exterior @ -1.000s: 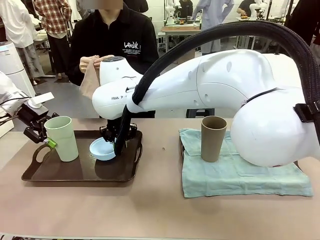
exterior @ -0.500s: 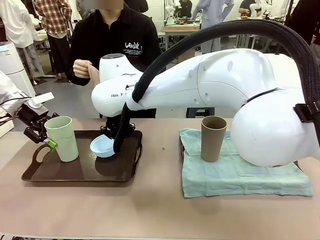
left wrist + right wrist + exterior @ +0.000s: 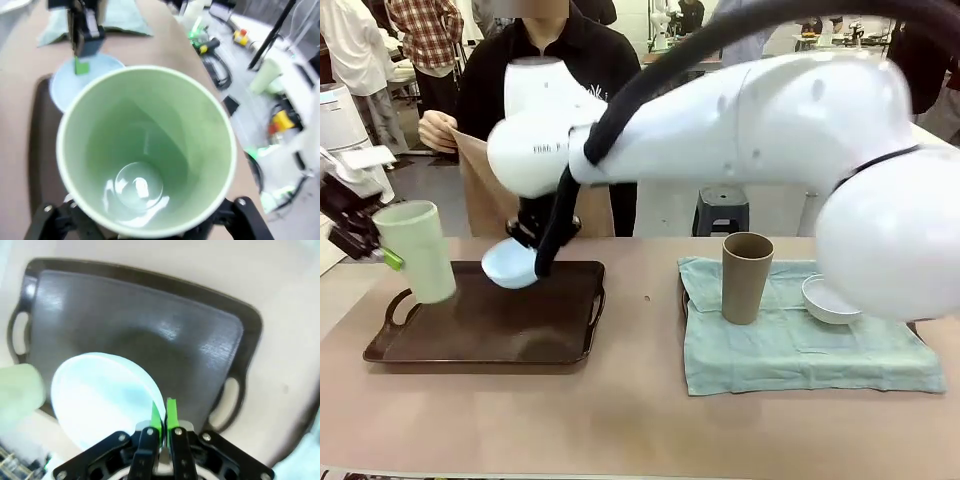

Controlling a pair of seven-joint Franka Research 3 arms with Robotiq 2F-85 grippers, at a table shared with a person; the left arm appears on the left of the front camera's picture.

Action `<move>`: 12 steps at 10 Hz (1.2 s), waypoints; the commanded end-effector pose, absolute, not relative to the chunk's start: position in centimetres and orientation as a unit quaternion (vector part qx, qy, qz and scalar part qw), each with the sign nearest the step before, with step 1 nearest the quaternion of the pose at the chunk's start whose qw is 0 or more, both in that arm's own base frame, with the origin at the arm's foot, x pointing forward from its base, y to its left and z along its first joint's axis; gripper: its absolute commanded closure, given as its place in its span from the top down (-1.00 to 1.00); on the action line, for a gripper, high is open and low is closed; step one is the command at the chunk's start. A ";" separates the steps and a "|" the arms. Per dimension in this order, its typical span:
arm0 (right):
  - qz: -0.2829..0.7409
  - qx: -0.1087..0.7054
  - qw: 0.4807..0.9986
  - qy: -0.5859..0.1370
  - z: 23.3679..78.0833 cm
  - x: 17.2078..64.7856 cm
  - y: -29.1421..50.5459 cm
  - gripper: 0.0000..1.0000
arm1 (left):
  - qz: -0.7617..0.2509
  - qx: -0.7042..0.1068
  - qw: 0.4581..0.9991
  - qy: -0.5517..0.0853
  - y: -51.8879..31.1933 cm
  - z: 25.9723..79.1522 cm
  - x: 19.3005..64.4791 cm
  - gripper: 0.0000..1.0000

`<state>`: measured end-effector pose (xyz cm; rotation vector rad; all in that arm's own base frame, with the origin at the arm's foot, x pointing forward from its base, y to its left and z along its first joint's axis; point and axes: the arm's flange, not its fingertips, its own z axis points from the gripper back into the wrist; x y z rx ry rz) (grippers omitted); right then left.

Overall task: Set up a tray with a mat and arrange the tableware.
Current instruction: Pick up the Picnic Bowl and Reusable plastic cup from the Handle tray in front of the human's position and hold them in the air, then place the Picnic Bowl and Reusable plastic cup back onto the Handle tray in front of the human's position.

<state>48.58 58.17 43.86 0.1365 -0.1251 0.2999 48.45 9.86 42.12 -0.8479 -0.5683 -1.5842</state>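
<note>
Green tumbler, clamped by left hand, and blue bowl, pinched by right hand, now lifted off tray.

Nothing legible from where I work.
Small dark print on my right arm, upper left, is smeared beyond reading.

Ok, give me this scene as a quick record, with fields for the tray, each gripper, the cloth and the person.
Tray: dark brown, no mat on it yet
Left gripper: shut on pale green tumbler, tilted over the tray's left end
Right gripper: shut on light blue bowl by its rim, above the tray
Cloth: tan tumbler upright, white bowl beside it
Person: holding a tan sheet behind the tray
</note>
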 end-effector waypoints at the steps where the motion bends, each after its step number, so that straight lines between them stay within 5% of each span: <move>1: 0.147 0.059 0.982 -0.102 49.0 43.6 55.9 -1.00 | -0.683 -0.327 0.596 -0.267 9.3 47.7 44.0 -1.00; 5: 0.146 0.037 0.977 -0.151 55.5 38.2 54.8 -1.00 | -0.711 -0.229 0.583 -0.319 6.8 58.0 38.0 -1.00; 12: 0.167 0.061 0.975 -0.133 56.3 40.4 56.6 -1.00 | -0.714 -0.274 0.570 -0.301 8.2 55.9 40.4 -1.00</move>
